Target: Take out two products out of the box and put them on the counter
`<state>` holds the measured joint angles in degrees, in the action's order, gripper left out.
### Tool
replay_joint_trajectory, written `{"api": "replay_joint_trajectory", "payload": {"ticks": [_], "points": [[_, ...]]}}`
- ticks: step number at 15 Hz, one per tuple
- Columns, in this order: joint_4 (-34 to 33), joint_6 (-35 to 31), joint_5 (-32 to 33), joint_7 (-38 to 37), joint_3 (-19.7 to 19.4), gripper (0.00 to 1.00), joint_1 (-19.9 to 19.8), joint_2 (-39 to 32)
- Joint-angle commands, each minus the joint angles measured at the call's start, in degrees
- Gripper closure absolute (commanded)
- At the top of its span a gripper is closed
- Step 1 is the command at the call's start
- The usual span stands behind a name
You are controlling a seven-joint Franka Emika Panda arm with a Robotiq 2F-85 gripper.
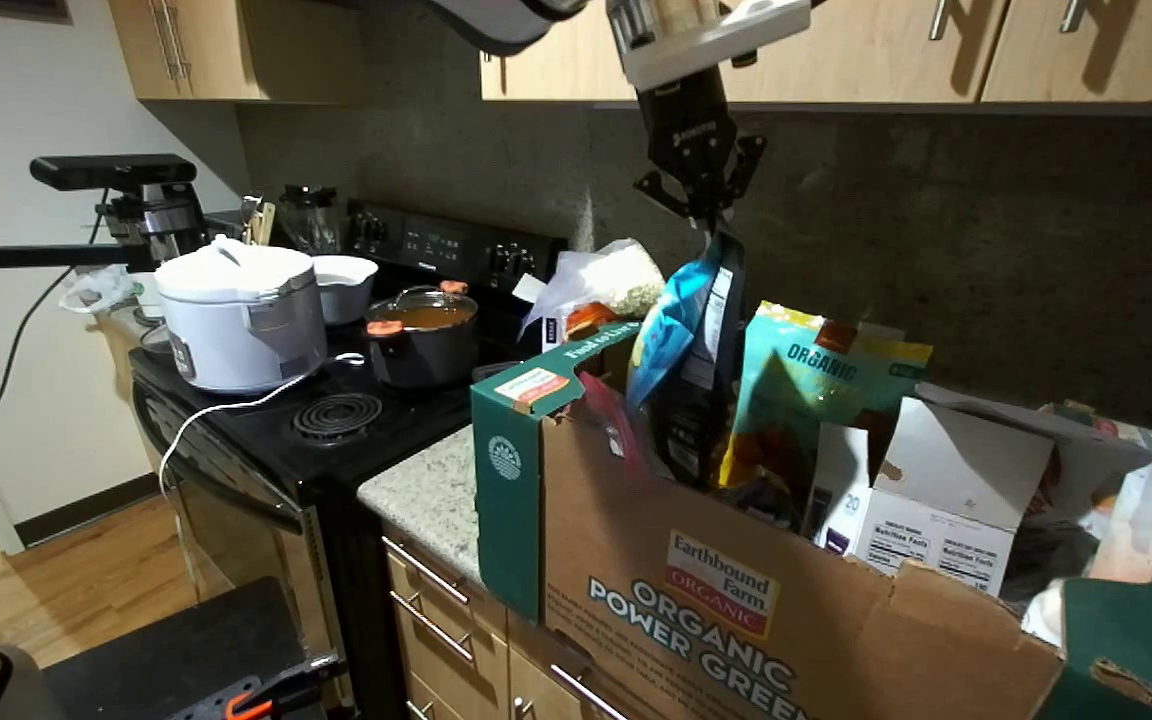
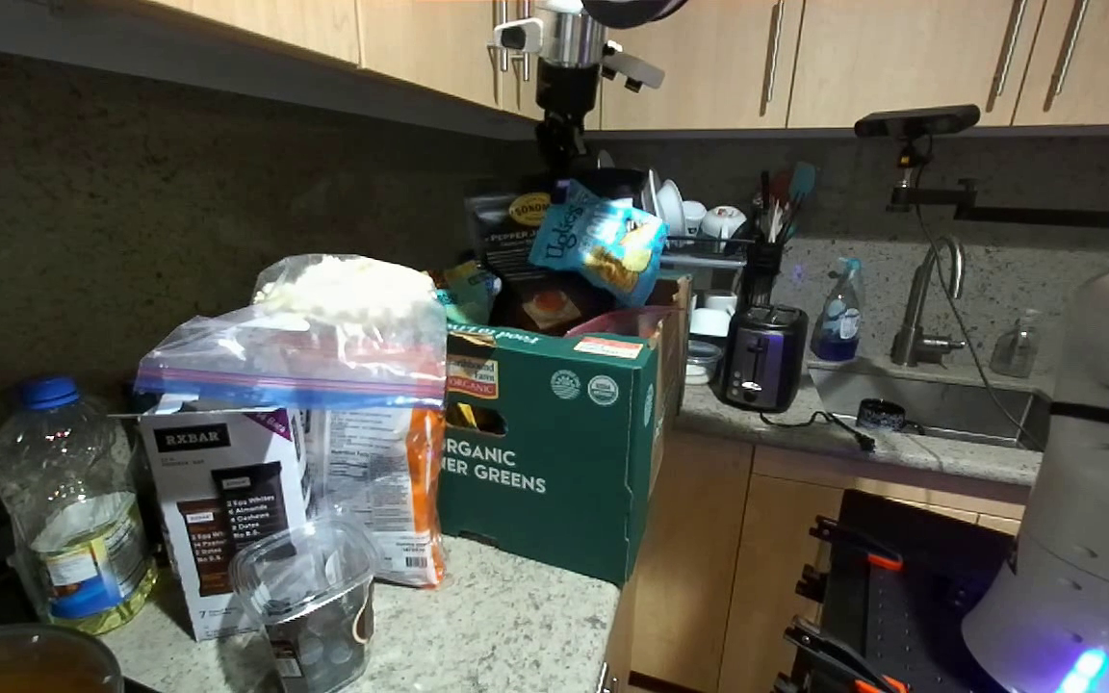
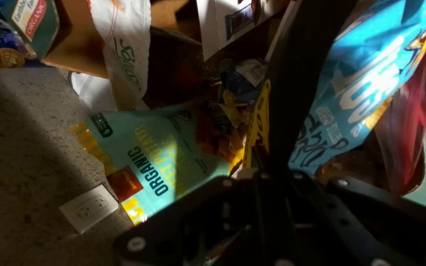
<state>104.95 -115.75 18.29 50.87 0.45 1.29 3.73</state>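
The brown and green cardboard box (image 1: 626,520) stands on the speckled counter (image 1: 426,495), filled with packaged products. Over its stove-side end, my gripper (image 1: 712,220) points down, shut on the top edges of two packages. A blue chip bag (image 2: 603,245) hangs tilted from one corner. Behind it a black Sonoma bag (image 2: 506,236) stands upright; the lower parts of both reach inside the box in an exterior view. In the wrist view the fingertips meet at the black bag (image 3: 301,66), with the blue bag (image 3: 368,81) alongside. Their exact grip is too dark to see.
A teal Organic bag (image 1: 806,370) and an opened white carton (image 1: 946,490) stick up from the box. Beside it on the counter are an RXBAR box (image 2: 227,500), a zip bag (image 2: 323,337), a clear tub (image 2: 314,597) and an oil bottle (image 2: 83,539). Cabinets (image 1: 836,50) hang above.
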Motion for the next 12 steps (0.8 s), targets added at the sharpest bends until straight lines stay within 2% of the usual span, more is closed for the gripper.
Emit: {"api": "replay_joint_trajectory", "payload": {"ticks": [1, 8, 12], "points": [[-4.15, 5.48, 2.38, 2.79, 1.41, 0.99, 1.18, 2.24], [-8.04, 7.77, 5.62, 4.14, 3.78, 0.99, 3.5, 4.75], [-7.72, 8.17, 3.72, 8.23, 5.19, 0.99, 5.51, 7.24]]}}
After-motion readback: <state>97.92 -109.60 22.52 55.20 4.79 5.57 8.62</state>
